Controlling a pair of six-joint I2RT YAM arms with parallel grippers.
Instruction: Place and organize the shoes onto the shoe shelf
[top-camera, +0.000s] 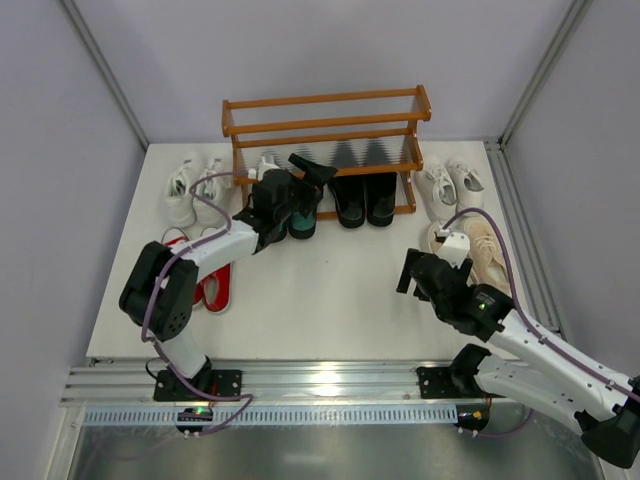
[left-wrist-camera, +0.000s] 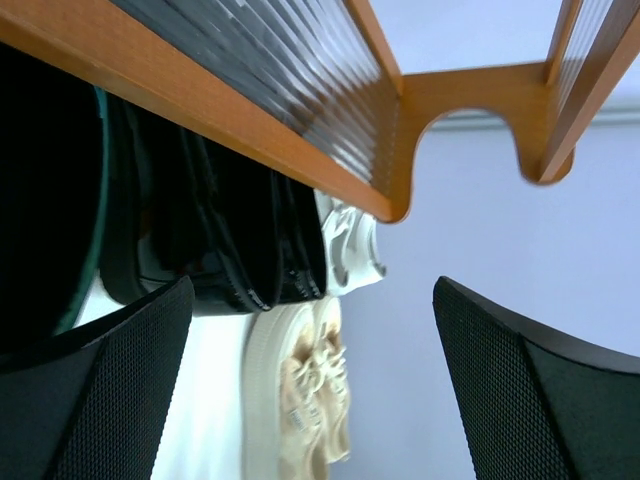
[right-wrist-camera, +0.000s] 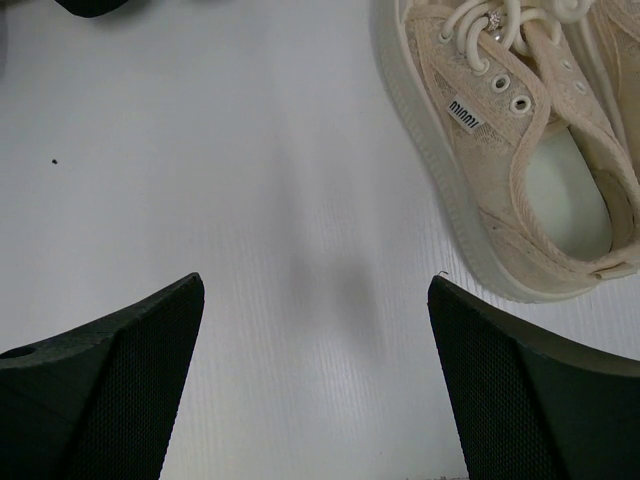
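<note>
Around the middle of the tabletop (top-camera: 330, 290), on the right, the right gripper (top-camera: 412, 272) hovers low over bare surface with its fingers (right-wrist-camera: 110, 380) spread wide and nothing between them. Just beyond it and to its right lie the beige sneakers (top-camera: 478, 248), side by side on the tabletop; the wrist view shows one of them (right-wrist-camera: 500, 150) laced, with its opening facing up. On the left side the red sneakers (top-camera: 215, 285) rest on the tabletop, partly hidden under the left arm.

Farther back, the left gripper (top-camera: 295, 190) reaches into the front of the shoe shelf (top-camera: 325, 103) at its lowest tier. Its fingers (left-wrist-camera: 100, 400) are apart and hold nothing. A dark green loafer (top-camera: 303, 222) sits right at this gripper, and whether they touch cannot be told. Just to its right the black loafers (top-camera: 365, 200) are tucked under the slatted tier. The two upper tiers carry no shoes. One white sneaker pair (top-camera: 195, 185) stands left of the shelf, and the other white pair (top-camera: 450, 185) right of it, both on the tabletop.
</note>
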